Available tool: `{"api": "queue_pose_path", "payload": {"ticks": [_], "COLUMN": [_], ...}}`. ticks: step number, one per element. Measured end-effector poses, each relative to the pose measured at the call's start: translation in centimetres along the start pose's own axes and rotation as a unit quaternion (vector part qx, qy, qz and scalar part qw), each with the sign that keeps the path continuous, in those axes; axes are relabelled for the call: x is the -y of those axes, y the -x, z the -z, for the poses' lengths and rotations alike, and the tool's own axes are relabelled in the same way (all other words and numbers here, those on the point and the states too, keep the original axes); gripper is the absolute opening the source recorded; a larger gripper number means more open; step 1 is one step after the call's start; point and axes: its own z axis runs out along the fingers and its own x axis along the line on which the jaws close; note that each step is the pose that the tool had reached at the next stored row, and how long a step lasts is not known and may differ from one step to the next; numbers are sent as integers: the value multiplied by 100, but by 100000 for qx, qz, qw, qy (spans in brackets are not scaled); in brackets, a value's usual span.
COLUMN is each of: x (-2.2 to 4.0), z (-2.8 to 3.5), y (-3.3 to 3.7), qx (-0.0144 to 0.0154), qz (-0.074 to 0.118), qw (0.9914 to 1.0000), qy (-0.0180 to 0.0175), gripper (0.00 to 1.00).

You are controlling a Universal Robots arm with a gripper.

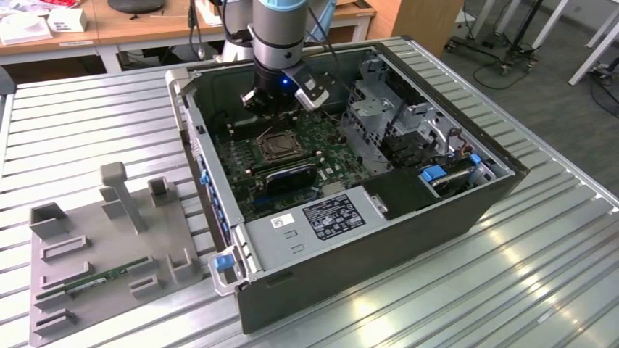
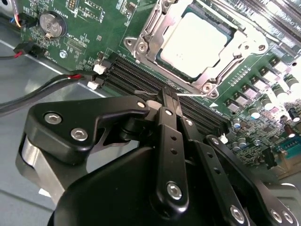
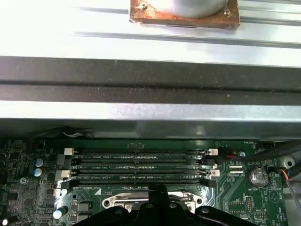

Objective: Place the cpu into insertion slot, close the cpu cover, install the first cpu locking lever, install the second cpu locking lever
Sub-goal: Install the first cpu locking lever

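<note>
Cpu (image 2: 197, 44) sits in its slot under the cpu cover (image 2: 155, 28); the gripper (image 2: 168, 101) hangs nearby, pinched shut, holding nothing.

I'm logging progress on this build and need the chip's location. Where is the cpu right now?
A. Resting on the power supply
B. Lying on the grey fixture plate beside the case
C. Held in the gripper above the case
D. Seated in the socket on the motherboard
D: in the second wrist view the cpu sits in the socket with the cpu cover framing it, while the gripper is closed and carries nothing.
</note>
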Motion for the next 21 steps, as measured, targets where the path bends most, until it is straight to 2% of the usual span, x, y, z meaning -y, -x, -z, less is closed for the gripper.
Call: {"api": "queue_pose_path", "payload": {"ticks": [4, 8, 9, 15, 16, 19, 21], "x": [-1, -1, -1, 0, 1, 0, 0], "z": [3, 5, 5, 6, 6, 6, 6], "y": [-11, -31, -35, -39, -43, -52, -53], "qx": [4, 3, 7, 0, 4, 8, 12], "qz": [-57, -149, -169, -189, -198, -241, -250], "qw": [99997, 99978, 99973, 99970, 99967, 99947, 99945], "qy": [831, 2099, 2304, 2459, 2575, 3246, 3301], "gripper": [11, 11, 11, 11, 11, 11, 11]}}
